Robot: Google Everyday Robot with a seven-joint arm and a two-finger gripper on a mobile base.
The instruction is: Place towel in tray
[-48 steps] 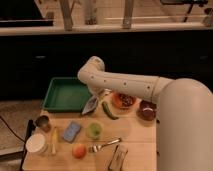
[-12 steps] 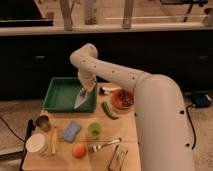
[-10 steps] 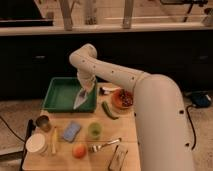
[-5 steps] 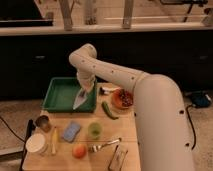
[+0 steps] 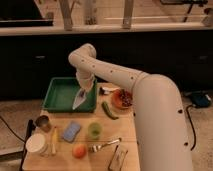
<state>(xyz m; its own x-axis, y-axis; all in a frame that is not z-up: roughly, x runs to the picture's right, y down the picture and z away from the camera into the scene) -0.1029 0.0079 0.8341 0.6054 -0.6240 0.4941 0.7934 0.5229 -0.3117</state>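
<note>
Now the end effector (image 5: 84,90) hangs over the right half of the tray (image 5: 59,90). It is clamped on the top of the towel (image 5: 79,99), which droops as a pale, narrow fold. The towel's lower tip is at or just above the tray's floor, near the tray's front edge. So the towel is inside the tray's outline but not yet lying there on its own, and I judge the step in hand to be the release.

To do it well, the cloth should go down toward the tray's middle rather than beside its right wall, so that no corner drapes over the rim. Lowering until most of the cloth rests on the floor, then opening the end effector and lifting straight up, should keep the fabric from snagging and being dragged out. Just right of the tray sit a red bowl (image 5: 122,99) and a green vegetable (image 5: 109,110), so the retreat should not sweep toward them.
</note>
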